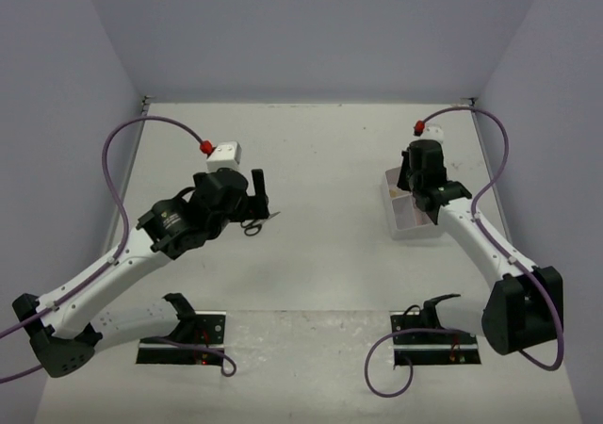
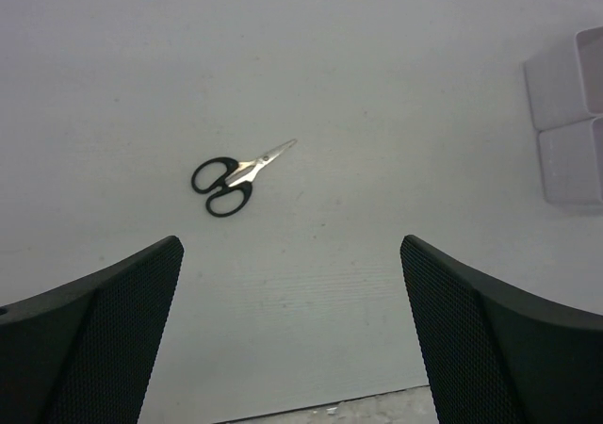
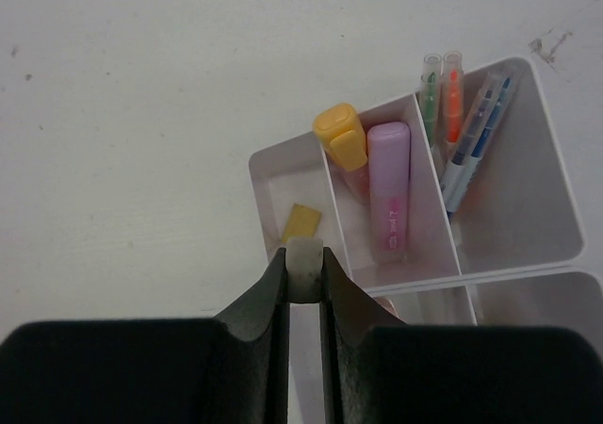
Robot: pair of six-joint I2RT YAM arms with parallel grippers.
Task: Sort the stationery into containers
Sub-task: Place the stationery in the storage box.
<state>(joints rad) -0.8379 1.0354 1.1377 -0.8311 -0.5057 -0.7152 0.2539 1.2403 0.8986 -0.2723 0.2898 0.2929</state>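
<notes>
Black-handled scissors lie flat on the table, also in the top view. My left gripper is open and empty, above and just short of them. The white divided tray stands at the right. My right gripper is shut on a small grey eraser, held over the tray's left compartment, where a tan eraser lies. The middle compartment holds an orange-yellow marker and a pink marker. Thin pens lie in the right compartment.
Grey walls close the table on the left, back and right. Purple cables loop from both arms. Two black base plates sit at the near edge. A corner of the tray shows at the right of the left wrist view.
</notes>
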